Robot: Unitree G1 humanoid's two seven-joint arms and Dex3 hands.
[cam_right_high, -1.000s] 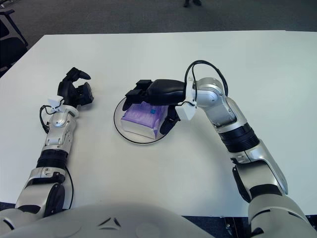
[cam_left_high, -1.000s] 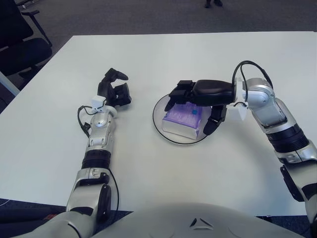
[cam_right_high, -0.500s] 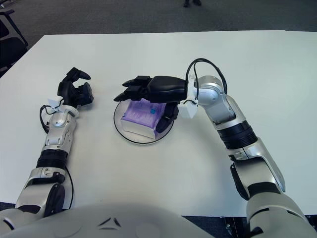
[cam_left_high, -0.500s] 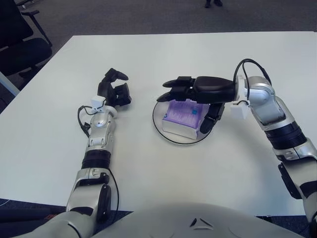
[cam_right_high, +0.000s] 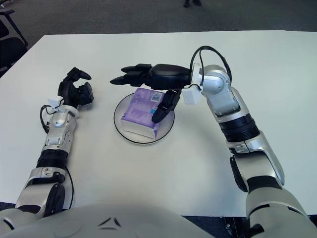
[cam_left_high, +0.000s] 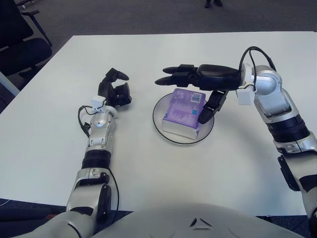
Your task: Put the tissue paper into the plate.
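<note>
- The left hand (cam_left_high: 115, 89) shows on the left part of the white table (cam_left_high: 148, 163), well apart from the plate, its dark fingers curled together around nothing.
- The plate (cam_left_high: 163, 130), white with a dark rim, sits near the middle of the table, right of the left hand.
- The tissue paper (cam_left_high: 184, 112), a purple pack with a white side, lies inside the plate, its near edge reaching close to the plate's near rim.
- The right hand (cam_left_high: 198, 82) hangs over the far side of the plate, fingers spread apart and clear of the pack: two point left, the thumb (cam_left_high: 207, 110) angles down just beside the pack's right edge.
</note>
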